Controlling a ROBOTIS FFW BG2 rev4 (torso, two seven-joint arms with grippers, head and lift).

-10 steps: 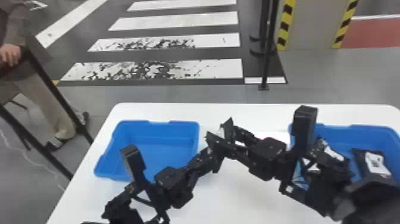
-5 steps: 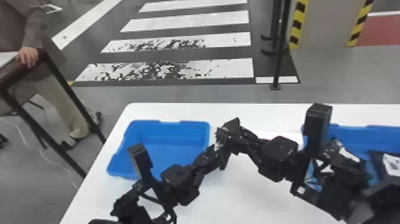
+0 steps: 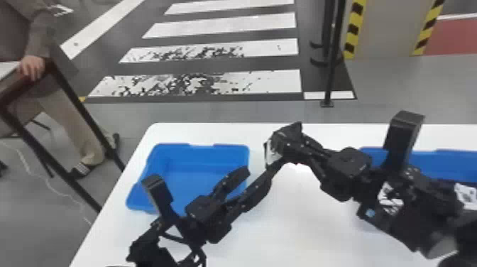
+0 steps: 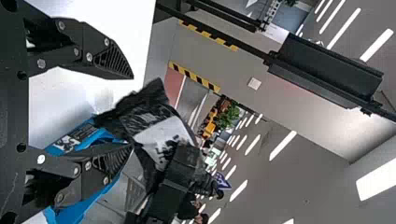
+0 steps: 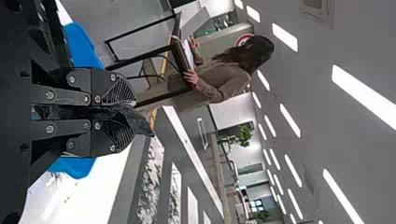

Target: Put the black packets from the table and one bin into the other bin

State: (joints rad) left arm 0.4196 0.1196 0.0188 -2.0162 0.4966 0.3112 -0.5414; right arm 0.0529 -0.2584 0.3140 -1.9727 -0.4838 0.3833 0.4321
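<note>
Over the table, just right of the left blue bin (image 3: pixel 202 146), my right gripper (image 3: pixel 284 140) is shut on a black packet (image 3: pixel 272 153) with a white label. My left gripper (image 3: pixel 263 169) stands open beside that packet, fingers spread. In the left wrist view, the packet (image 4: pixel 161 137) lies beyond the left gripper (image 4: pixel 131 111), with its edge close to one fingertip; whether they touch I cannot tell. From the right wrist view, the right gripper (image 5: pixel 134 113) pinches the black packet (image 5: pixel 133 122), whose end sticks out past the fingertips.
The right blue bin (image 3: pixel 440 156) holds black packets (image 3: pixel 465 194) with white labels, partly behind the right arm. The white table (image 3: pixel 294 227) has its far edge behind both bins. A black post (image 3: pixel 332 71) stands on the floor beyond.
The left gripper's fingers have opened and come away from the packet, which stays with the right gripper. The head view has swung left, shifting the bins rightward in it.
</note>
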